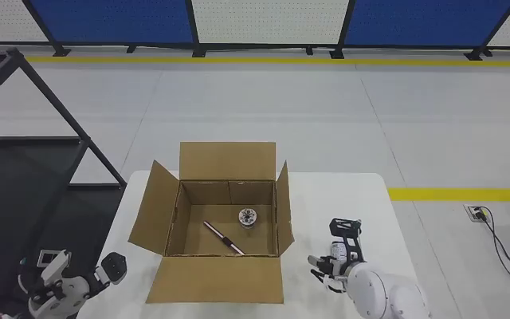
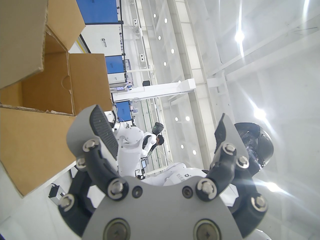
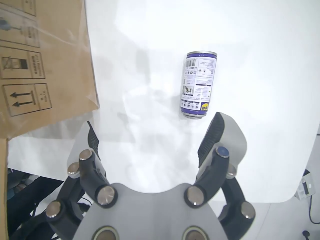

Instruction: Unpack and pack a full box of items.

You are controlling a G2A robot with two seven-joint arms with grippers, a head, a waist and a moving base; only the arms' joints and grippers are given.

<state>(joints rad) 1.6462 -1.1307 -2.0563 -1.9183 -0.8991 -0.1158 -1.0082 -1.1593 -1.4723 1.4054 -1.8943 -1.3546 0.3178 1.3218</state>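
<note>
Left gripper [image 2: 160, 118]: left of the box and off its near corner, pointed up past the box's flaps. Its jaws are spread wide and hold nothing.

Box [image 1: 227, 159]: brown cardboard, standing on the white table [image 1: 335, 191] with all four flaps folded outward.

Inside the box: a thin silver rod [image 1: 223, 238] lies slantwise on the floor toward the near wall. A small round metal part [image 1: 248, 216] sits beyond it, closer to the right wall and clear of the rod.

Right gripper [image 3: 153, 123]: right of the box, over the table. Its jaws are wide apart with nothing between them.

Can [image 3: 198, 84]: purple and white, lying on its side on the table right of the box, apart from it, just beyond one fingertip of the right gripper.
</note>
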